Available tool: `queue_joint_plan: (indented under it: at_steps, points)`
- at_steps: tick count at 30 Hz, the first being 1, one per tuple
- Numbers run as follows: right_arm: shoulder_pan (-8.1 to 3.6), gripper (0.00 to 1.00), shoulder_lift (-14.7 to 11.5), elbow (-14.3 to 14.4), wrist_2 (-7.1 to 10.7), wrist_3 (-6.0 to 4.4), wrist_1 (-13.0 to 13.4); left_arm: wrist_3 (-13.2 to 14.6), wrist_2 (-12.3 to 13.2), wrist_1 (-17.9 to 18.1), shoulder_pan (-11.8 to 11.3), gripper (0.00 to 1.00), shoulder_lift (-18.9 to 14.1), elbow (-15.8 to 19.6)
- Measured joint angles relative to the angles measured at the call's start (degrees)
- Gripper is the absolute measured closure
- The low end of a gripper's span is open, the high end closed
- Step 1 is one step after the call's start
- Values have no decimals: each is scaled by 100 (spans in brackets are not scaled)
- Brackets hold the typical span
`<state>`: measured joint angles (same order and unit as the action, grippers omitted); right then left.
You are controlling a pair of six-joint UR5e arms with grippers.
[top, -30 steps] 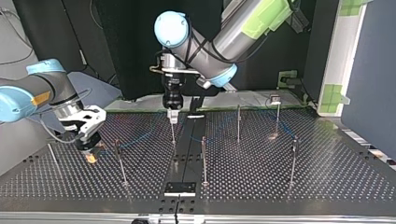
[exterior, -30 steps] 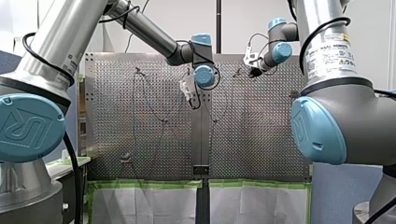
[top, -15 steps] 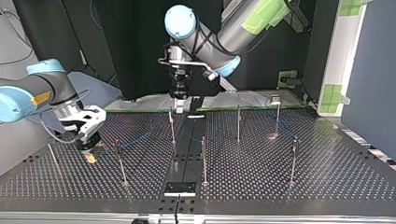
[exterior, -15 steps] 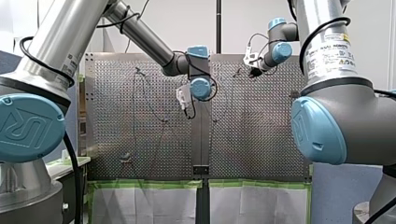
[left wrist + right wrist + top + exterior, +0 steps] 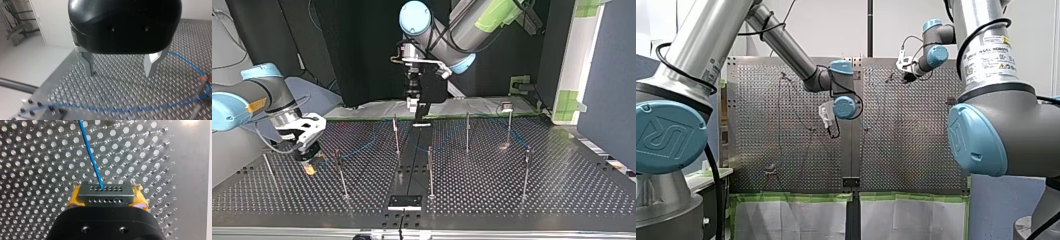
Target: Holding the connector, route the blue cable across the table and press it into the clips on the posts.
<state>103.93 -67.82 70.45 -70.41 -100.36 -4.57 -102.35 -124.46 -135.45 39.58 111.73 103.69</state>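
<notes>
**Right wrist view.** Your right pincer (image 5: pixel 107 199) is clamped by its yellow pads (image 5: pixel 75 198) on the grey connector (image 5: pixel 105 191), which sits crosswise between them. The blue cable (image 5: pixel 91 157) leaves the connector's face and runs ahead of the pincer over the perforated counter (image 5: pixel 37 170).

**Top view.** This pincer hangs low at the view's left, near a thin post (image 5: pixel 340 172). The cable trails from it towards the middle of the counter.

**Left wrist view.** Your left pincer (image 5: pixel 120 66) stands with its metal fingers (image 5: pixel 86 61) apart and nothing between them. The cable lies on the counter beneath it in a long curve, clear of the fingertips. In the top view this pincer hangs raised over the counter's far edge.
</notes>
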Motion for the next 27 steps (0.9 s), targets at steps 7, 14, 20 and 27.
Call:
queue_joint_plan:
  at_steps: [7,14,20,27]
  points:
    - [6,100,0,0,-3,2,1,7,45,306,-286,0,183,305]
    - [8,100,0,0,0,-3,-7,15,63,658,-557,0,515,657]
    - [8,100,0,0,-6,4,-3,20,77,982,-488,0,640,980]
    - [6,100,0,0,-38,12,-7,22,84,1321,-361,0,649,1320]
